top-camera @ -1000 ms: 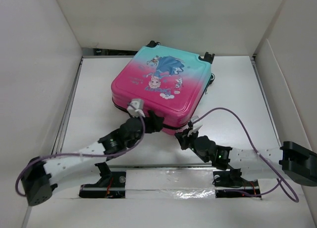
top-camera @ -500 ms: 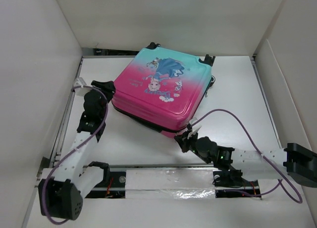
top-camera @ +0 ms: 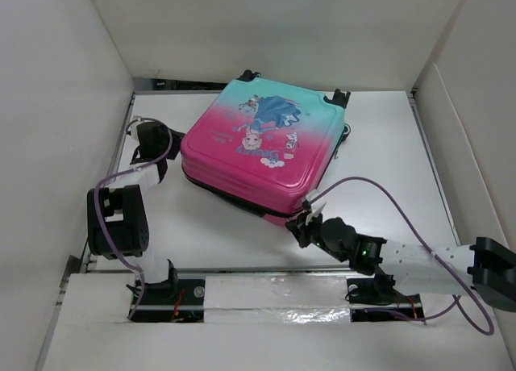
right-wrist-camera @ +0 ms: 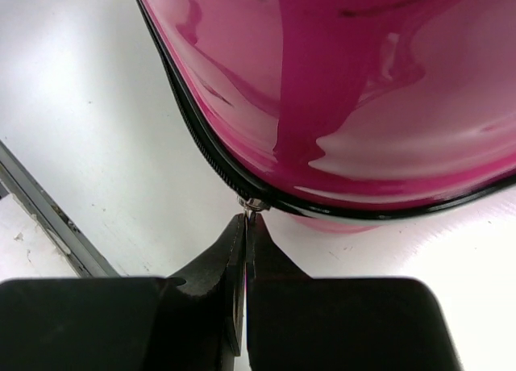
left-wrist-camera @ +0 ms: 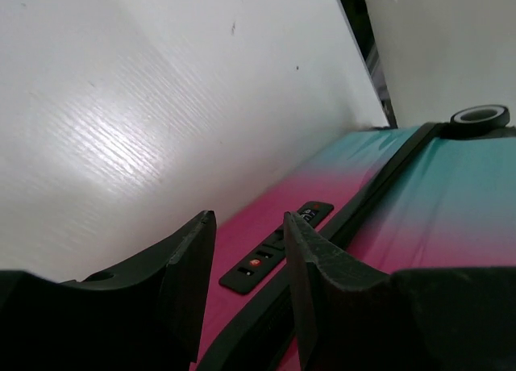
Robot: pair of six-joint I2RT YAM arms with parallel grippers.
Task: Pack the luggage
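White walls, white counter [top-camera: 387, 153], and the pink-to-teal hard-shell child's suitcase [top-camera: 258, 157] lies flat mid-counter. Right pincer [right-wrist-camera: 246, 226] pinches the small silver zipper pull [right-wrist-camera: 251, 203] at the suitcase's near corner, black zip track [right-wrist-camera: 181, 97] running left along its edge. Left pincer [left-wrist-camera: 248, 230], part-spread and empty, hovers beside the suitcase's left flank.

The white counter [top-camera: 387, 161] bears the luggage [top-camera: 258, 149] lying flat, just beyond the right fingers [right-wrist-camera: 228, 270], beside the left fingers [left-wrist-camera: 189, 266]

Bare table [top-camera: 387, 153] right of the luggage [top-camera: 258, 161]; narrow gap toward left wall [top-camera: 64, 105].
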